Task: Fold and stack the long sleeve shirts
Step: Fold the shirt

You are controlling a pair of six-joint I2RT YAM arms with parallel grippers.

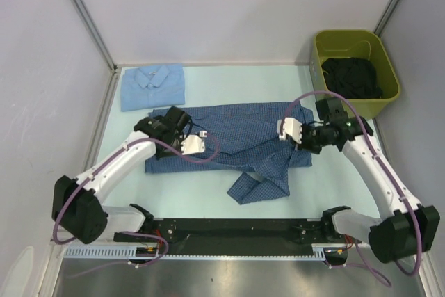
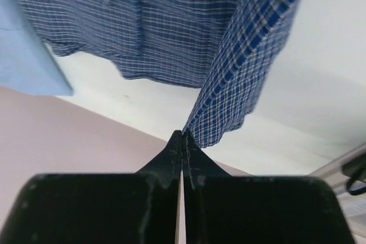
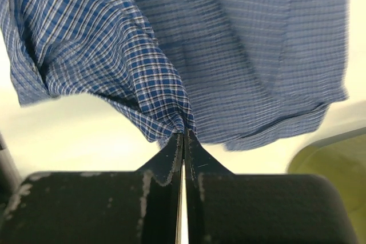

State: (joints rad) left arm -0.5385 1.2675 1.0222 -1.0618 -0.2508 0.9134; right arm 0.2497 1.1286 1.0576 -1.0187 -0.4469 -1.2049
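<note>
Top external view, near edge first: left arm (image 1: 104, 172) and right arm (image 1: 379, 172) both reach in over the surface (image 1: 229, 78) toward the middle. Just past the bases, one sleeve of the checked shirt (image 1: 236, 137) trails toward the near edge, crumpled. The rest of the checked shirt lies spread mid-surface, partly folded, medium blue with a fine check. Left tool (image 1: 198, 146) is over its left part and right tool (image 1: 284, 132) over its right part, well apart, with the shirt body between them.

Left wrist view: left tool (image 2: 182, 136) has its fingers pressed together with no gap. They nip the tip of a narrow strip of checked shirt (image 2: 166, 27). The strip runs straight from the tips up to the rest of the cloth.

Right wrist view: right tool (image 3: 183, 136) is also closed tight, pinching a bunched fold of checked shirt (image 3: 257, 55). The cloth gathers into creases right at the tips.

Farther back: pale blue shirt (image 1: 153, 87) is folded into a neat rectangle, collar on top, at the far-left corner of the surface. It is just beside the checked shirt's far-left corner; cannot tell if they touch. Its corner also shows at the left edge of the left wrist view (image 2: 26, 55). Green bin (image 1: 391, 78) stands at the far-right corner with dark cloth (image 1: 351, 78) inside. It shows as a green blur low right in the right wrist view (image 3: 334, 170).
</note>
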